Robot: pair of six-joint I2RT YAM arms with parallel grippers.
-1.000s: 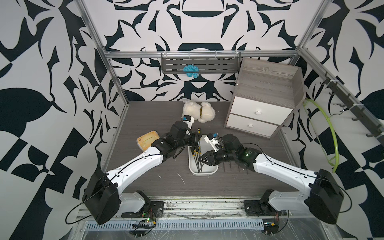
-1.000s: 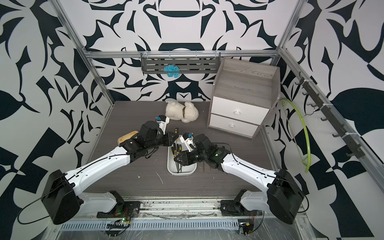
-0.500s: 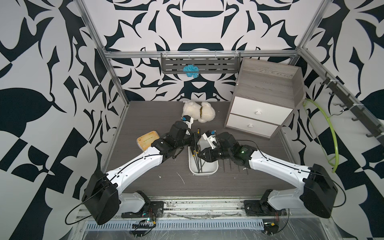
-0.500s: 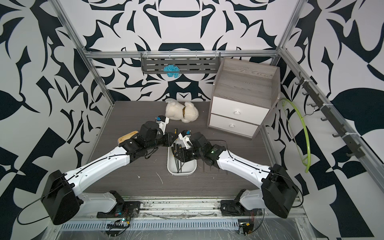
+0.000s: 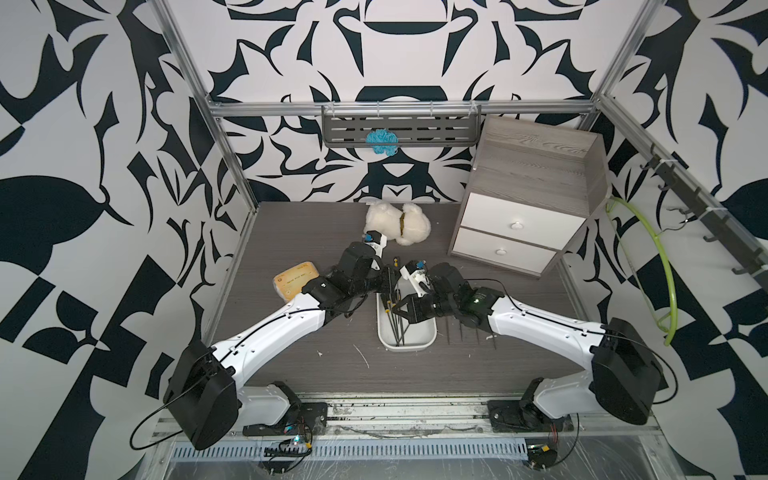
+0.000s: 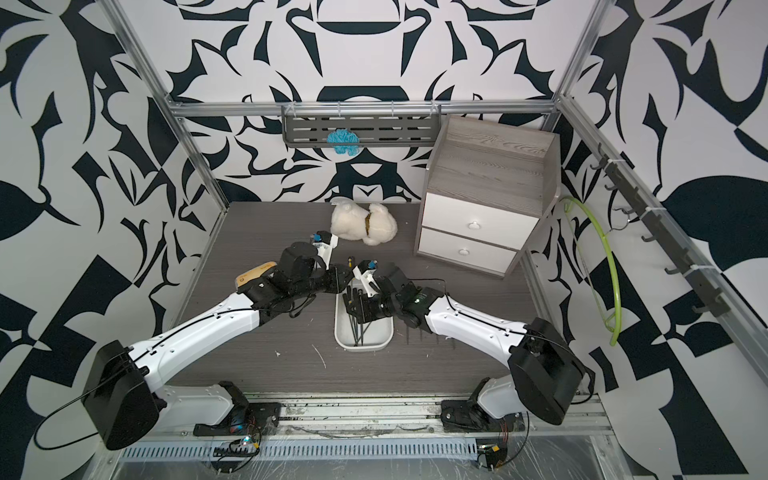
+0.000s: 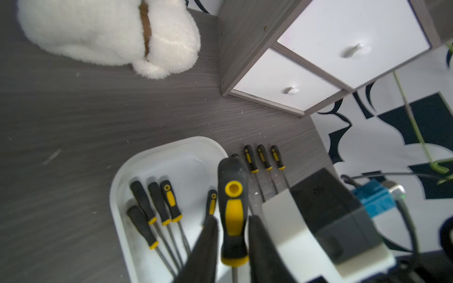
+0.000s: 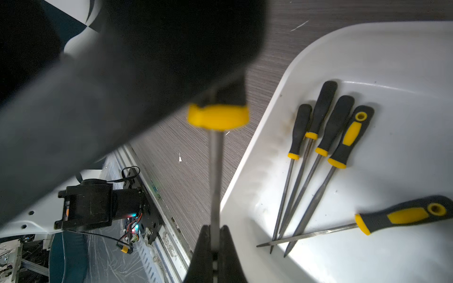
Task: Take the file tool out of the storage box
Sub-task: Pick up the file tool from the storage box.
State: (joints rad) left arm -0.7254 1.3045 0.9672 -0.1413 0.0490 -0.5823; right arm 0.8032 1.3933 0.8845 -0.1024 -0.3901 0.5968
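Note:
The white storage box sits mid-table with several black-and-yellow files in it. One file tool is lifted above the box's far end, handle pointing away from the arms. My right gripper is shut on its bare metal shaft. My left gripper is open, with its fingers standing on either side of the handle and a thin gap showing. In both top views the two grippers meet over the box, left and right.
Several files lie in a row on the table just right of the box. A grey cabinet with white drawers stands back right and a white plush toy behind the grippers. A yellow block lies by the left arm.
My right gripper has moved in over the box and shut on the file's shaft. My left gripper, which was shut on the handle, has opened around it.

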